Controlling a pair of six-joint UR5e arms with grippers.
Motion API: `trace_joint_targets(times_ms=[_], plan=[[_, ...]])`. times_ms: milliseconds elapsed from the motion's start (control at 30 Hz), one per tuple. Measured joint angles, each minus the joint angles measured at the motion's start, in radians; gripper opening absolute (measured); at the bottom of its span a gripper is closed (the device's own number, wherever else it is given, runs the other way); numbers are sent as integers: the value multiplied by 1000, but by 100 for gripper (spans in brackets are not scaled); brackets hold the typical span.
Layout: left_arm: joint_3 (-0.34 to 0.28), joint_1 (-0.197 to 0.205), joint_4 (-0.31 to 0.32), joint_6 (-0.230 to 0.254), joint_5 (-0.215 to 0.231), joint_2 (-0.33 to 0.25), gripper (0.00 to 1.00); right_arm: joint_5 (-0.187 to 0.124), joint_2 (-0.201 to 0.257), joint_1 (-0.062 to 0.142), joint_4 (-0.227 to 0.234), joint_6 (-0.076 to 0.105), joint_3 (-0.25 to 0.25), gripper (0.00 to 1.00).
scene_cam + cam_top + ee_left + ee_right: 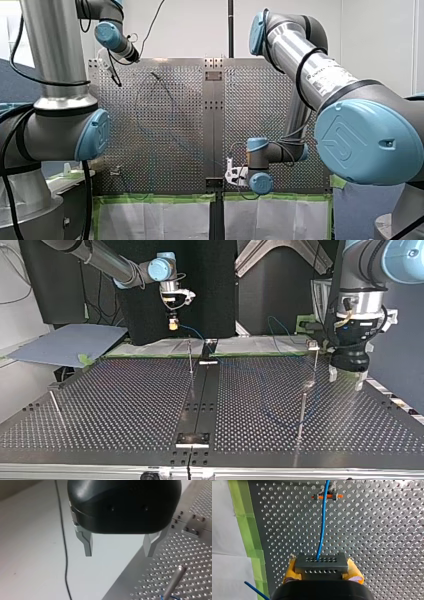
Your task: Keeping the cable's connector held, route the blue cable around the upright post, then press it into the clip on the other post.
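My right gripper is pinching the dark grey connector between its yellow pads, jaws pressing on its two sides, so the holding condition is being met. The blue cable is running straight out of the connector over the perforated table and crossing an orange-ended clip ahead of the gripper (whether it is seated there or only passing over, I cannot tell). My left gripper is hanging with its metal jaws spread wide and nothing between them, beside a plain metal post showing a trace of blue at its foot. In the top view the cable is lying slack on the table near that post. I am judging the routing unfinished: the wrap is unconfirmed, and the pressing-in is probably yet to do.
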State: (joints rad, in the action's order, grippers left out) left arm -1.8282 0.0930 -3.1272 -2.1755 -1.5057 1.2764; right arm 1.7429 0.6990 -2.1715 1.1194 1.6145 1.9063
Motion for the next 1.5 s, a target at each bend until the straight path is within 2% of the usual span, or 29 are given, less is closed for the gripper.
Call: trace_joint_targets(times_ms=[200,533,933,1500], plan=[[63,-15,-63,63,-24,61,99,0,0,0,0,-2,0,0],[160,-40,-170,170,-40,158,99,0,0,0,2,-3,0,0],[170,-61,-275,285,-43,182,99,-1,0,0,3,-2,0,0],[170,-66,-282,446,-61,181,99,-5,0,0,3,1,0,0]])
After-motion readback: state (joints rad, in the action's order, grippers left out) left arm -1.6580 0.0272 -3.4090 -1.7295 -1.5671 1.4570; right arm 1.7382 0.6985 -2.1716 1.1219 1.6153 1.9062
